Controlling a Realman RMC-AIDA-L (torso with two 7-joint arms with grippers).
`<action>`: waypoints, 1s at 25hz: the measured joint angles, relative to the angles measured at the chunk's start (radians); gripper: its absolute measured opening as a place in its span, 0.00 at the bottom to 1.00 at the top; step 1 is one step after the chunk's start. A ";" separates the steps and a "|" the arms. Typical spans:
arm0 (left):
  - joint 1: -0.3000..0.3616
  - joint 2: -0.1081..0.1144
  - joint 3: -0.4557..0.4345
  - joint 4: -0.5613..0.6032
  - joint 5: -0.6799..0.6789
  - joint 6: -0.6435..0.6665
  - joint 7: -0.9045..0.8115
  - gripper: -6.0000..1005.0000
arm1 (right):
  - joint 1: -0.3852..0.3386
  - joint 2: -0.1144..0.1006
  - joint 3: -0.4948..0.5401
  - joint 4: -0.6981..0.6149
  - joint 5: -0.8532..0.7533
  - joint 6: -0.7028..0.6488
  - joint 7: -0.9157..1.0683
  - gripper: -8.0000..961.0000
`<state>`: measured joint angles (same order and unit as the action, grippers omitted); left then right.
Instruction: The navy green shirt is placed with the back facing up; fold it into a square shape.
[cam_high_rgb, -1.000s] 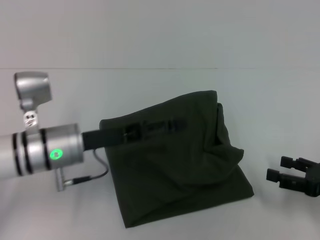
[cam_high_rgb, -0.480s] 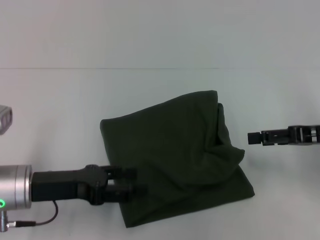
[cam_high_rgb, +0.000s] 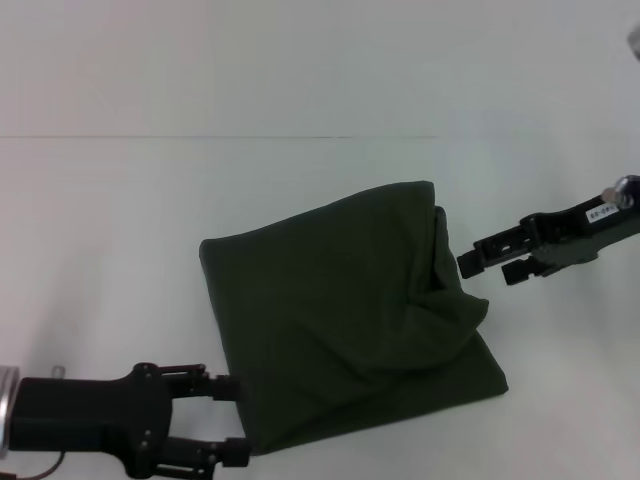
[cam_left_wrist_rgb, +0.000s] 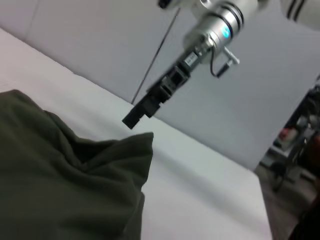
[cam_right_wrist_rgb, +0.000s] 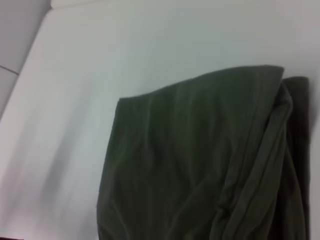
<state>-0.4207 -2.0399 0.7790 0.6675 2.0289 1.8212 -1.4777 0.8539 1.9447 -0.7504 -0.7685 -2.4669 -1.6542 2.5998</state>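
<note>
The scene is lit evenly and brightly from overhead, so the white table (cam_high_rgb: 120, 250) is rendered pale and nearly featureless, and only a faint, soft shadow is cast just beside the near edge of the navy green shirt (cam_high_rgb: 340, 320). The shirt is shown as a very dark mass in which the folds along its right side can barely be separated, and no glare is seen on it. All three views are softly focused: in the left wrist view the right gripper (cam_left_wrist_rgb: 134, 118) beyond the shirt is blurred, and in the right wrist view the table beside the shirt is smeared with dim grey streaks.
</note>
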 joint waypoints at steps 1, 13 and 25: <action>0.010 -0.001 -0.008 0.016 0.010 0.001 0.016 0.86 | 0.014 0.003 -0.006 -0.002 -0.016 -0.001 0.016 0.95; 0.035 -0.015 -0.045 0.043 0.032 0.002 0.095 0.86 | 0.080 0.034 -0.111 0.016 -0.038 0.027 0.127 0.92; 0.030 -0.020 -0.044 0.025 0.033 0.003 0.079 0.86 | 0.077 0.038 -0.174 0.071 -0.038 0.109 0.121 0.90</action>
<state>-0.3911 -2.0604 0.7351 0.6926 2.0617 1.8245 -1.3985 0.9309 1.9822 -0.9246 -0.6976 -2.5050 -1.5455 2.7209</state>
